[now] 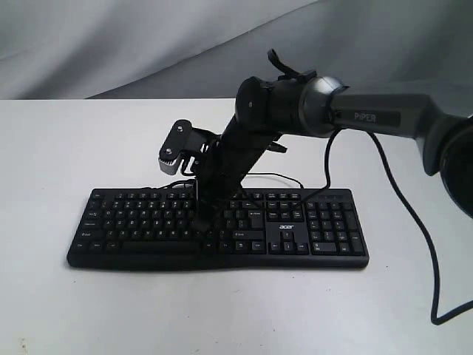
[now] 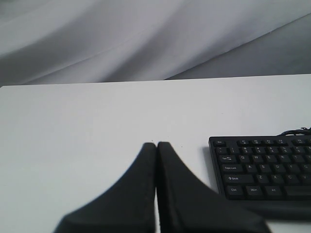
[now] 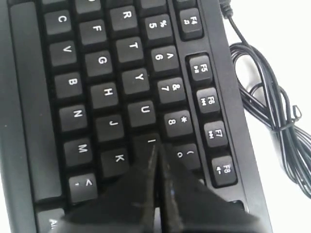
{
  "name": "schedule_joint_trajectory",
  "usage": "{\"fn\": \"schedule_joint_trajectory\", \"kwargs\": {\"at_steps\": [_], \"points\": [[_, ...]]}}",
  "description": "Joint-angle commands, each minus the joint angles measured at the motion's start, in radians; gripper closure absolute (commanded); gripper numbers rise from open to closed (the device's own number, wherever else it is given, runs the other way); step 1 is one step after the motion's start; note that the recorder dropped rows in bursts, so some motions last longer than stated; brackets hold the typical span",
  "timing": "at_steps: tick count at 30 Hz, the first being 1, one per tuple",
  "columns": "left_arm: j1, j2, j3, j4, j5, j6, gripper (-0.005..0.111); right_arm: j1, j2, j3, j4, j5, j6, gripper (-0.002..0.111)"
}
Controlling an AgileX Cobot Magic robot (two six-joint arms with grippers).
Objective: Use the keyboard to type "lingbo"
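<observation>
The black keyboard [image 1: 295, 235] lies flat on the white table [image 1: 222, 310], its acer logo facing the front. My right gripper [image 1: 201, 220] reaches across from the right and comes down onto the letter rows left of centre. In the right wrist view the right gripper [image 3: 156, 148] is shut with nothing held, and its joined tips rest on the I key [image 3: 147, 141], between U and the 9 key. The left gripper [image 2: 156, 144] is shut and empty, over bare table beside the Esc end of the keyboard [image 2: 262, 167]. The left arm does not show in the exterior view.
The keyboard's thin black cable [image 3: 272, 97] lies bundled behind the function row and runs along the back edge [image 1: 284, 177]. The right arm's own cable [image 1: 436, 281] hangs down to the table at the right. A grey cloth backdrop [image 1: 111, 44] closes off the rear.
</observation>
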Motion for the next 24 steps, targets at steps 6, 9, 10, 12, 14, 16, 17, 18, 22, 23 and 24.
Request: {"fn": "schedule_joint_trajectory", "kwargs": {"at_steps": [6,9,10,12,14,16,17,18,22,23,24], "points": [[0.002,-0.003,0.004,-0.008,-0.005,-0.004,0.106,-0.003,0.009,0.001,-0.013,-0.021,-0.002,0.108],[0.002,-0.003,0.004,-0.008,-0.005,-0.004,0.106,-0.003,0.01,0.001,-0.013,-0.01,0.001,0.108],[0.002,-0.003,0.004,-0.008,-0.005,-0.004,0.106,-0.003,0.01,0.001,-0.013,-0.006,0.001,0.108],[0.002,-0.003,0.004,-0.008,-0.005,-0.004,0.106,-0.003,0.01,0.001,-0.013,-0.006,0.001,0.108],[0.002,-0.003,0.004,-0.008,-0.005,-0.004,0.106,-0.003,0.01,0.001,-0.013,-0.006,0.001,0.108],[0.002,-0.003,0.004,-0.008,-0.005,-0.004,0.106,-0.003,0.011,0.001,-0.013,-0.008,0.001,0.108],[0.002,-0.003,0.004,-0.008,-0.005,-0.004,0.106,-0.003,0.011,0.001,-0.013,-0.008,0.004,0.108],[0.002,-0.003,0.004,-0.008,-0.005,-0.004,0.106,-0.003,0.011,0.001,-0.013,-0.008,0.004,0.108],[0.002,-0.003,0.004,-0.008,-0.005,-0.004,0.106,-0.003,-0.007,0.001,-0.013,-0.014,0.004,0.108],[0.002,-0.003,0.004,-0.008,-0.005,-0.004,0.106,-0.003,-0.017,0.001,-0.013,-0.014,0.004,0.108],[0.002,-0.003,0.004,-0.008,-0.005,-0.004,0.106,-0.003,-0.03,0.001,-0.013,-0.014,0.004,0.108]]}}
